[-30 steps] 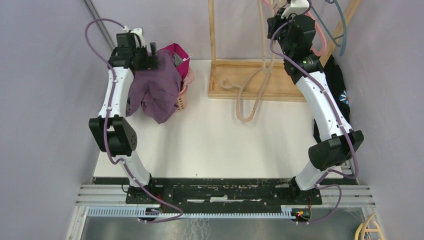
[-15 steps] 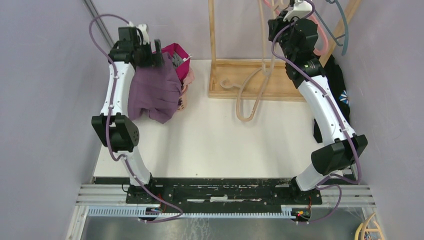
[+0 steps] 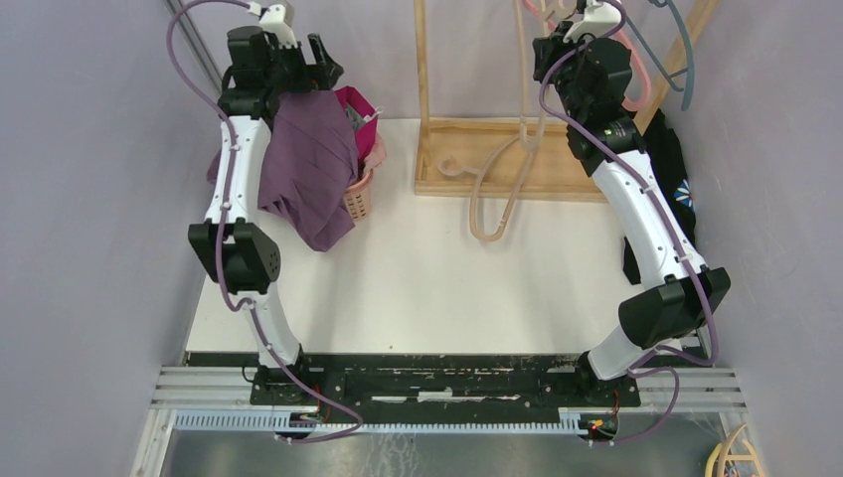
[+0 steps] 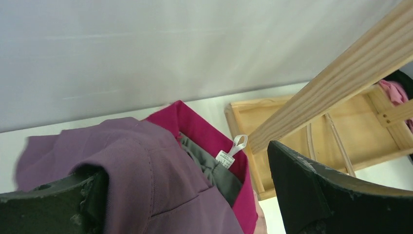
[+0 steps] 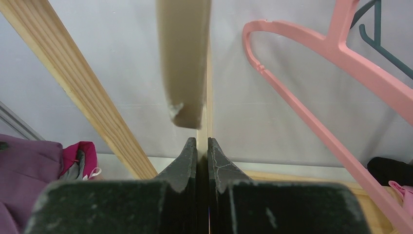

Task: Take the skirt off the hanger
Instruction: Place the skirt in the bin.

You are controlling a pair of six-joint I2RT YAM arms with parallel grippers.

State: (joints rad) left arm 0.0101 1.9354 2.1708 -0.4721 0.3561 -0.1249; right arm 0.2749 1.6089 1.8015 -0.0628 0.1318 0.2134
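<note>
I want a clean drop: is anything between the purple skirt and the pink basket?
Yes, magenta cloth. The skirt hangs off the open left gripper and drapes over the rim of the basket; magenta and grey clothes lie inside. Much of the skirt hangs outside the rim.

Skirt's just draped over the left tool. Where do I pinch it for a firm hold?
Pinch the stitched fold of the skirt, coming from the side as the open left tool sits. That fold already lies between its fingers, so closing should catch it. The rest hangs loose beside the basket.
</note>
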